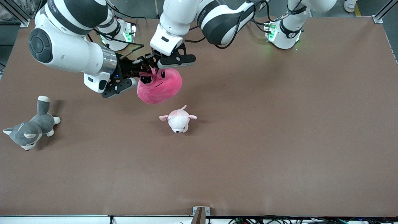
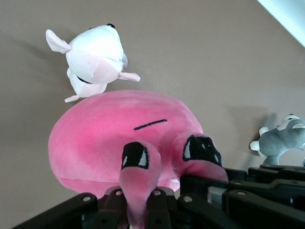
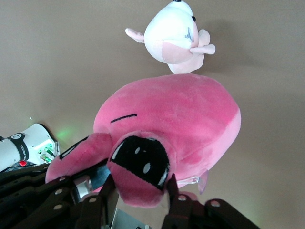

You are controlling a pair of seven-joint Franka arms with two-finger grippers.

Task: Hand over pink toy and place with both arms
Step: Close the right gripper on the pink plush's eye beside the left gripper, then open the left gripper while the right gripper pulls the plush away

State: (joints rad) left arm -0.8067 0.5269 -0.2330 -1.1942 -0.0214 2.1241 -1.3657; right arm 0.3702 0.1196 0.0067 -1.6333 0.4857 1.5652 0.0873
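We hold the pink toy point(image 1: 160, 85) aloft over the table point(image 1: 279, 140), above the pale pink plush point(image 1: 178, 120), the left gripper point(image 1: 158, 72) clamped tight on one eye bump while the right gripper point(image 1: 146, 74), part-closed, brackets the other for transfer.

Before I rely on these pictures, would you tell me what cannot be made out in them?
- Front view: the grippers' contact with the pink toy; the left gripper and right gripper crowd over its top.
- Right wrist view: whether the right gripper has fully clamped; plush bulges between its fingers.
- Left wrist view: the grey plush dog; the frame edge cuts it.
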